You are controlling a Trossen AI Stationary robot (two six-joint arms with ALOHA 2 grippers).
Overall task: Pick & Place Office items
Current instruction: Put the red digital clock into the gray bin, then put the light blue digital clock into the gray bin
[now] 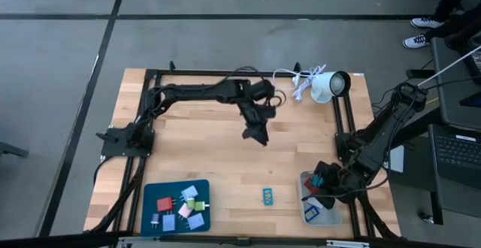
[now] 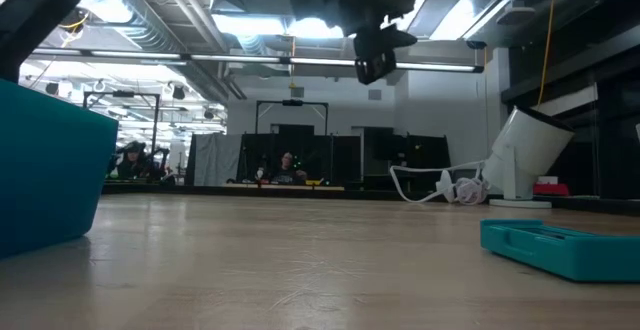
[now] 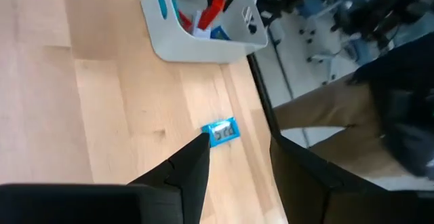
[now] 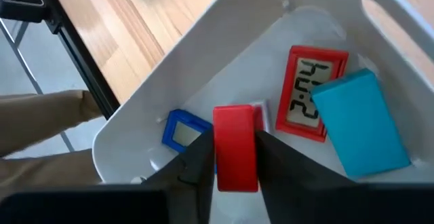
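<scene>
Held above the floor of the white bin (image 4: 169,75) at the desk's front right corner: one red piece (image 4: 235,146) between the right gripper's (image 4: 230,153) jaws, which sit close against its sides. Below it in the bin lie a small blue-framed piece (image 4: 182,130), a red piece with a digit display (image 4: 308,91) and a plain blue block (image 4: 363,119). One blue piece (image 1: 267,195) lies alone on the bare desk (image 1: 218,158) near the front edge, between the bin and a blue tray (image 1: 150,195). That tray, at the front left, carries the remaining small pieces (image 1: 183,205): red, pink, green, white and pale blue. Left gripper (image 1: 255,134): raised over mid-desk, jaws parted, nothing between them. White lamp (image 1: 329,85) with cord: back right corner.
</scene>
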